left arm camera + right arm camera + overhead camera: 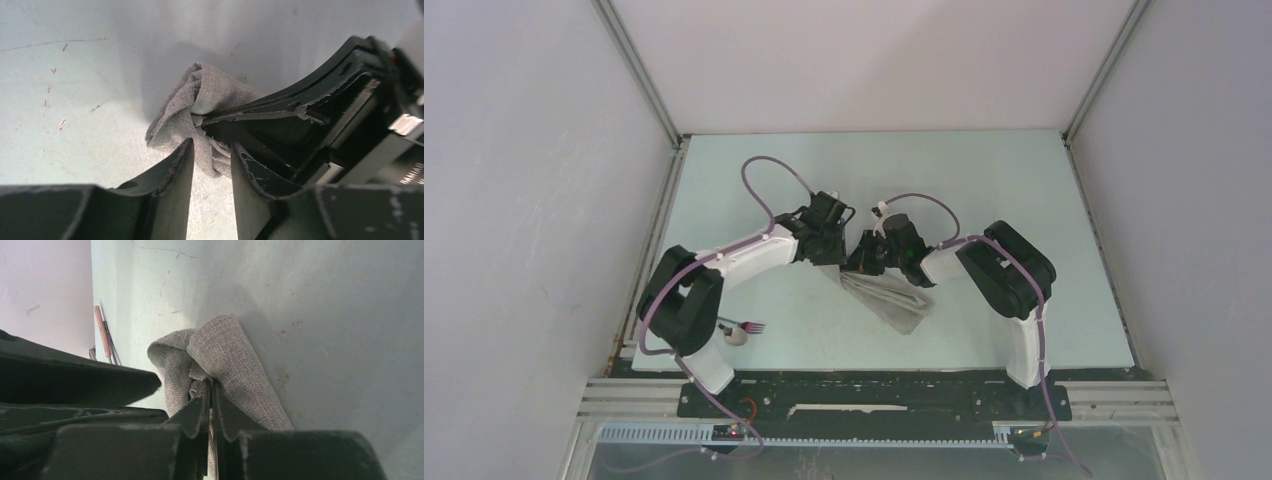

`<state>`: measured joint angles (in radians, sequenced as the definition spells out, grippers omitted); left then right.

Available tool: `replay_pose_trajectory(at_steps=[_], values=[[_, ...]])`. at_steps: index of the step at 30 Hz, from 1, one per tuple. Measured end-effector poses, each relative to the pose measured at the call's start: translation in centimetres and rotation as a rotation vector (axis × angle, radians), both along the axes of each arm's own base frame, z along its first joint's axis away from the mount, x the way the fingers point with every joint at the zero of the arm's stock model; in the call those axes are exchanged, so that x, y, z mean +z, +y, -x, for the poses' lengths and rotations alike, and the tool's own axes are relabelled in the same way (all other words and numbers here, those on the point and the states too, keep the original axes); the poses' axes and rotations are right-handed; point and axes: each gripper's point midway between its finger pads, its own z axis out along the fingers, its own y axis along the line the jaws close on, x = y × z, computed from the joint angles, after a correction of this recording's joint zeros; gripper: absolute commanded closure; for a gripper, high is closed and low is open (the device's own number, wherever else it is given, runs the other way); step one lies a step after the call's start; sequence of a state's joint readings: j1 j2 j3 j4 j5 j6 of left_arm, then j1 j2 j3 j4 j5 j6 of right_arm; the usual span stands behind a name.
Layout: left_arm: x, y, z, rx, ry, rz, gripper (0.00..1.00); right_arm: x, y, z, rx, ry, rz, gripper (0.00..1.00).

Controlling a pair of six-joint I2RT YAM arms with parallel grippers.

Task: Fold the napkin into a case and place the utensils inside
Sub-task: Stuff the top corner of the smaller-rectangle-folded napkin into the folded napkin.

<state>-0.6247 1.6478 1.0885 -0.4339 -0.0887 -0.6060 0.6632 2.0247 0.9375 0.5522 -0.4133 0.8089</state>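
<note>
Grey napkin (892,298), where is it?
— Mid-table (1024,200), a narrow fold slanting from the near right toward both grippers.
— Who holds it?
— The right gripper (210,405) pinches its far end; the left gripper (212,175), jaws parted, faces that end. The utensils (742,330) lie by the near-left corner.

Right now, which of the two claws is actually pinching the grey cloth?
The right gripper: its jaws are shut on a fold of the napkin. The left gripper has its jaws standing apart and is not clamping the cloth.
</note>
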Motion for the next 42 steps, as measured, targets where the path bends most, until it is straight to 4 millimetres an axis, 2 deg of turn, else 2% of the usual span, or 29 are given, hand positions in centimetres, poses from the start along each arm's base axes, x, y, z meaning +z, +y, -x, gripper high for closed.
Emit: replay_pose_trajectory(at_steps=[3, 6, 13, 19, 23, 29, 33, 37, 39, 42], values=[[-0.8, 0.0, 0.4, -0.015, 0.022, -0.060, 0.61, 0.0, 0.0, 0.0, 0.000, -0.001, -0.001, 0.93], [-1.1, 0.0, 0.7, -0.022, 0.033, -0.095, 0.67, 0.0, 0.0, 0.0, 0.000, -0.003, -0.002, 0.94], [-2.2, 0.6, 0.6, -0.022, 0.054, -0.155, 0.68, 0.0, 0.0, 0.0, 0.000, -0.005, -0.004, 0.94], [-2.4, 1.3, 0.4, -0.026, 0.056, -0.203, 0.90, 0.0, 0.0, 0.1, 0.003, -0.011, -0.002, 0.94], [-2.1, 1.2, 0.3, -0.040, 0.035, -0.196, 1.00, 0.1, -0.1, 0.2, 0.014, -0.028, 0.009, 0.94], [-1.2, 1.4, 1.1, -0.087, -0.046, -0.132, 1.00, 0.3, -0.3, 1.7, 0.058, -0.099, 0.040, 0.93], [-1.0, 1.4, 1.8, -0.121, -0.086, -0.090, 1.00, 0.8, 1.0, 2.7, 0.109, -0.146, 0.043, 0.92], [-1.4, 1.3, 1.8, -0.128, -0.102, -0.077, 1.00, 1.1, 2.2, 2.2, 0.136, -0.159, 0.033, 0.83], [-1.6, 1.4, 1.7, -0.121, -0.110, -0.070, 1.00, 0.9, 2.0, 2.3, 0.148, -0.142, 0.029, 0.75], [-1.9, 1.7, 1.9, -0.114, -0.112, -0.067, 1.00, 0.9, 1.5, 2.5, 0.160, -0.106, 0.016, 0.73]])
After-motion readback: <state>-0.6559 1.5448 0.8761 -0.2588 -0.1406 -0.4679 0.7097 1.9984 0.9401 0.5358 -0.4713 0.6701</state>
